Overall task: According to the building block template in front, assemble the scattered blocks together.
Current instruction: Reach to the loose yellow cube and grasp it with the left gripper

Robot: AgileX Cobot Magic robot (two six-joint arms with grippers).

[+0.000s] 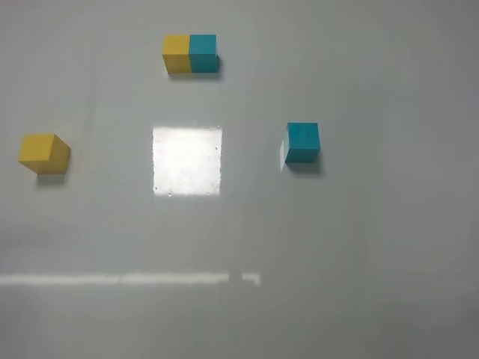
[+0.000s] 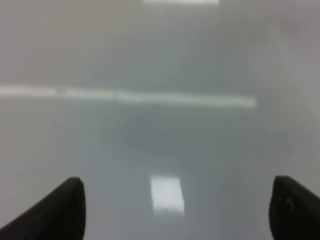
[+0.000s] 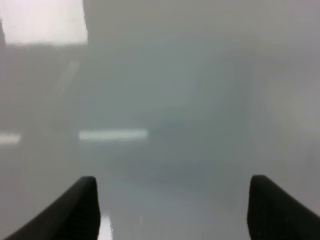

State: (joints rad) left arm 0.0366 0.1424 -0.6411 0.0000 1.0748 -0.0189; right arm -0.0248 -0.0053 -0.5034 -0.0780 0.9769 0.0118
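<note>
The building block template (image 1: 190, 54), a yellow cube joined to a teal cube, lies at the far middle of the table. A loose yellow cube (image 1: 43, 152) sits at the left, turned at an angle. A loose teal cube (image 1: 302, 142) sits right of the middle. Neither arm shows in the exterior high view. My left gripper (image 2: 177, 210) is open and empty over bare table in the left wrist view. My right gripper (image 3: 172, 210) is open and empty over bare table in the right wrist view. No block shows in either wrist view.
The grey table (image 1: 359, 247) is glossy. A bright square light reflection (image 1: 187, 160) lies between the two loose cubes, and a thin bright reflected strip (image 1: 127, 279) runs across the near left.
</note>
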